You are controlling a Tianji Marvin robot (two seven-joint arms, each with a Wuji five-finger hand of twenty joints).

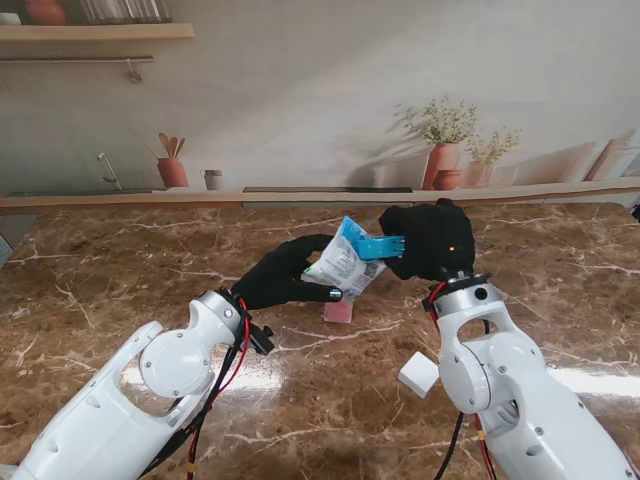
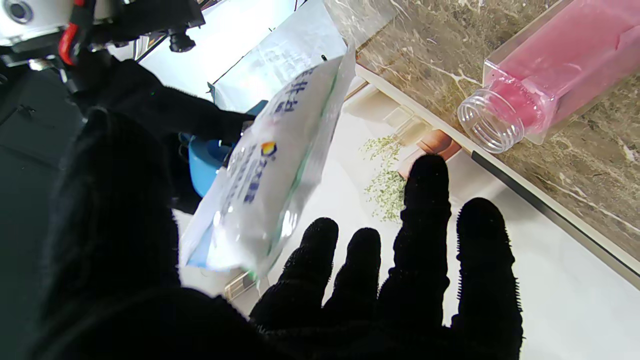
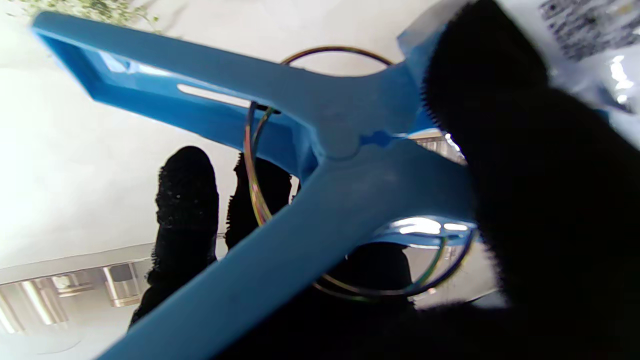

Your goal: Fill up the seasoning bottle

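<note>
White cap [image 1: 419,375] on desk [image 1: 560,300], nearest me, beside right arm. Bottle [image 1: 339,311] (pink content, mouth uncovered) stands on desk, directly under bag [image 1: 345,262]. Left hand [image 1: 283,277] open around bag at its near side, thumb against film, other fingers [image 2: 425,210] stretched out. Right hand [image 1: 432,240] closed on blue clip [image 1: 380,246], clip clamped on far edge of bag. Bag held in air, tilted, between both hands.

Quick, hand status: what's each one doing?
Left hand: closing on the white plastic seasoning bag.
Right hand: shut on the blue plastic clip on that bag.
</note>
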